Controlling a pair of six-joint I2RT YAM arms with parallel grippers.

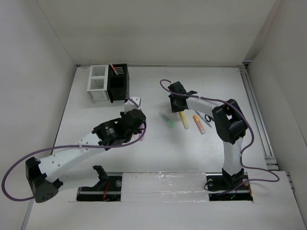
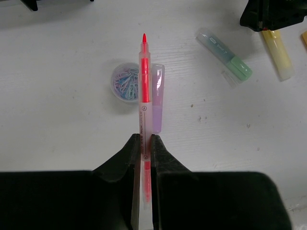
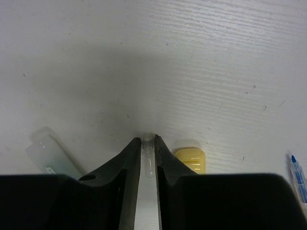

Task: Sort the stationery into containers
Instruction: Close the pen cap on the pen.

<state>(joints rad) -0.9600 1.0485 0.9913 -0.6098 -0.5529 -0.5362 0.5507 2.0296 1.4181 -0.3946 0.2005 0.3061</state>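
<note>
My left gripper [image 2: 145, 139] is shut on a red pen with a clear barrel [image 2: 144, 72] and holds it above the table; in the top view this gripper [image 1: 138, 117] is right of the boxes. Below the pen lie a purple marker [image 2: 157, 98] and a small round tub of paper clips [image 2: 125, 81]. My right gripper [image 3: 148, 141] is closing on a small clear cap [image 3: 149, 148], just above the table [image 1: 175, 108]. Green [image 1: 166, 120], yellow [image 1: 183, 120] and orange [image 1: 198, 123] markers lie below it. The white box [image 1: 97, 81] and black box [image 1: 117, 82] stand at the back left.
A red pen [image 1: 114, 70] stands in the black box. Black-handled scissors [image 1: 208, 118] and a blue pen [image 3: 297, 175] lie right of the markers. White walls close in the table on the left, back and right.
</note>
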